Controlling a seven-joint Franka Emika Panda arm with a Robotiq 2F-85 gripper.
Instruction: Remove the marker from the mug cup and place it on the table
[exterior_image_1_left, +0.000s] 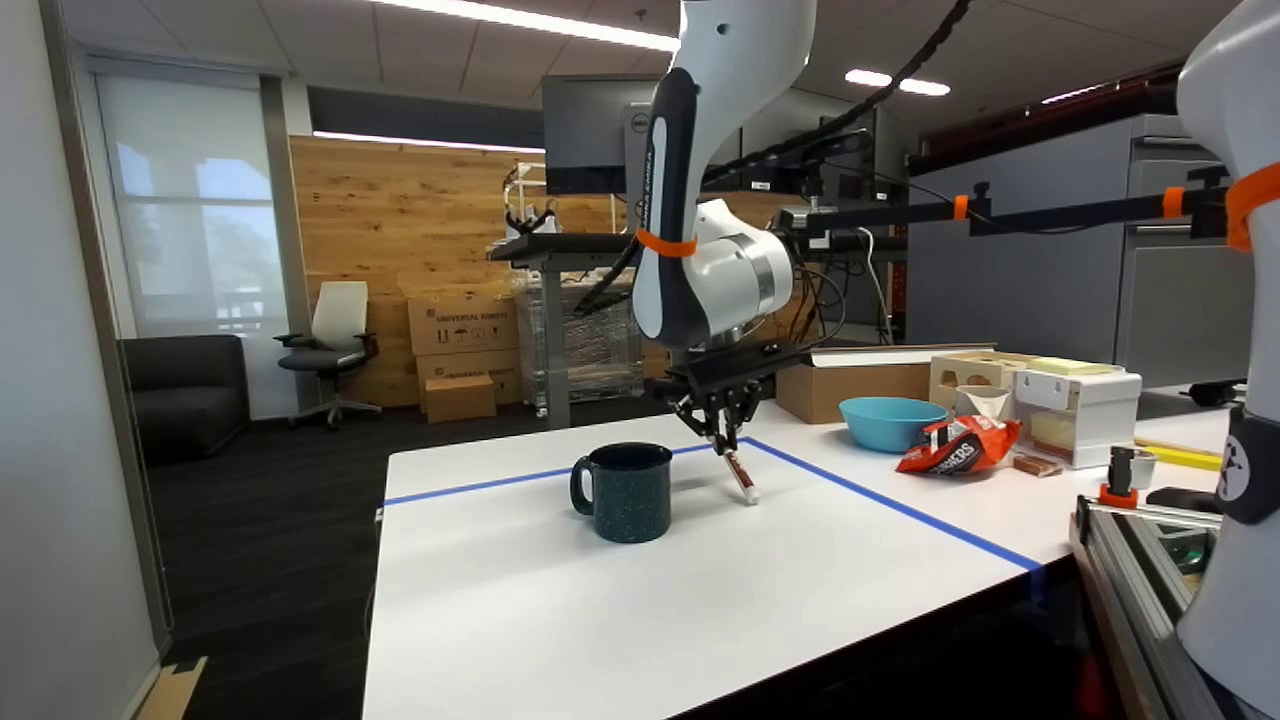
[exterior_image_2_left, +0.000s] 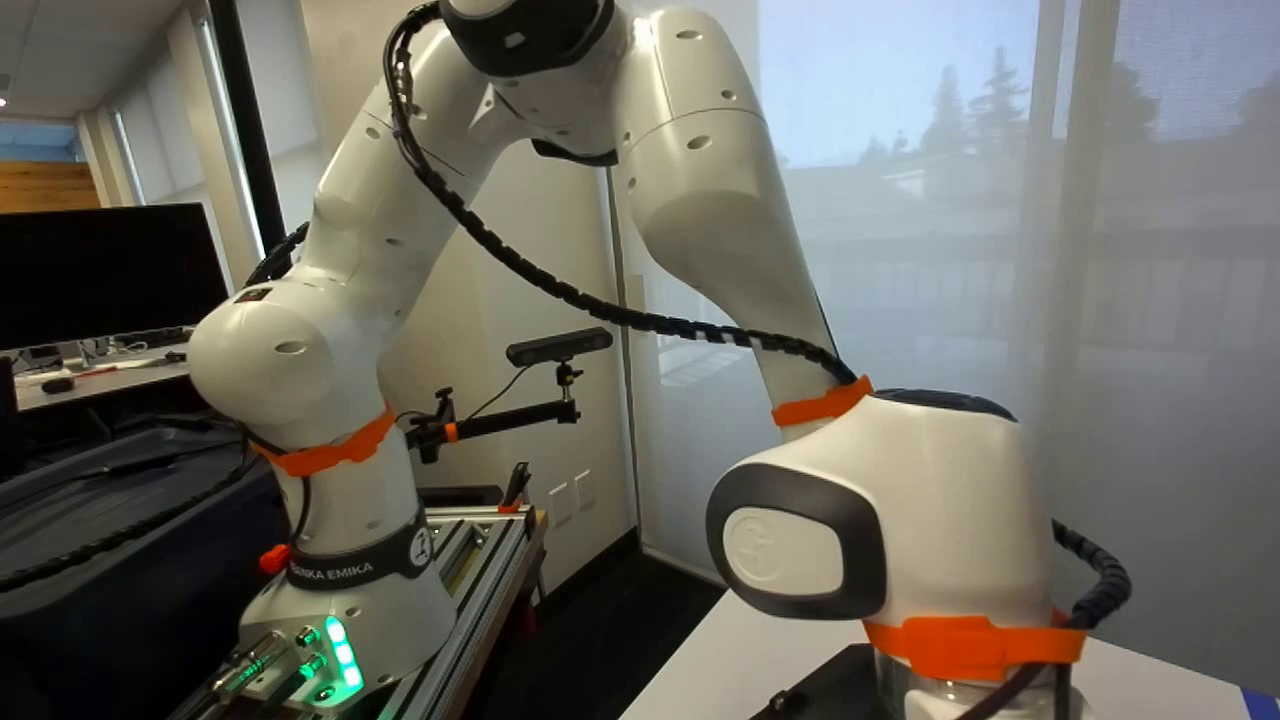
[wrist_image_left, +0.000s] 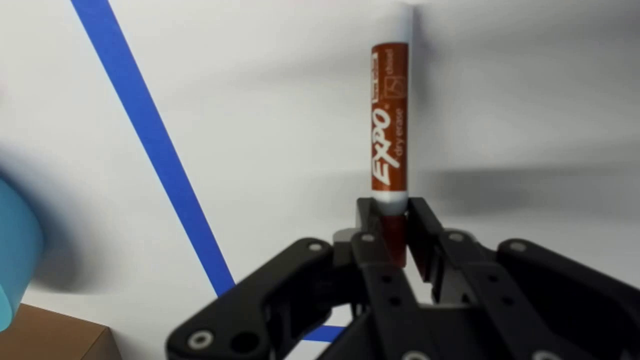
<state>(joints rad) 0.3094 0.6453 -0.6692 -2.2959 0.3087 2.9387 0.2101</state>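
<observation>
The marker (exterior_image_1_left: 740, 477) is brown-red with a white lower end. In the wrist view the marker (wrist_image_left: 390, 120) shows its Expo label and red cap. My gripper (exterior_image_1_left: 722, 440) is shut on the cap end, and the fingers (wrist_image_left: 391, 212) press it from both sides. The marker is tilted, with its white end low, at or just above the white table (exterior_image_1_left: 520, 610); I cannot tell if it touches. The dark teal mug cup (exterior_image_1_left: 632, 495) stands upright beside it, apart from the marker. The mug, marker and fingertips are out of view in an exterior view that shows the arm (exterior_image_2_left: 880, 540).
Blue tape (exterior_image_1_left: 890, 508) crosses the table and shows in the wrist view (wrist_image_left: 150, 130). A blue bowl (exterior_image_1_left: 890, 424), a red snack bag (exterior_image_1_left: 960, 446), a cardboard box (exterior_image_1_left: 850, 385) and a white box (exterior_image_1_left: 1078, 412) stand beyond the tape.
</observation>
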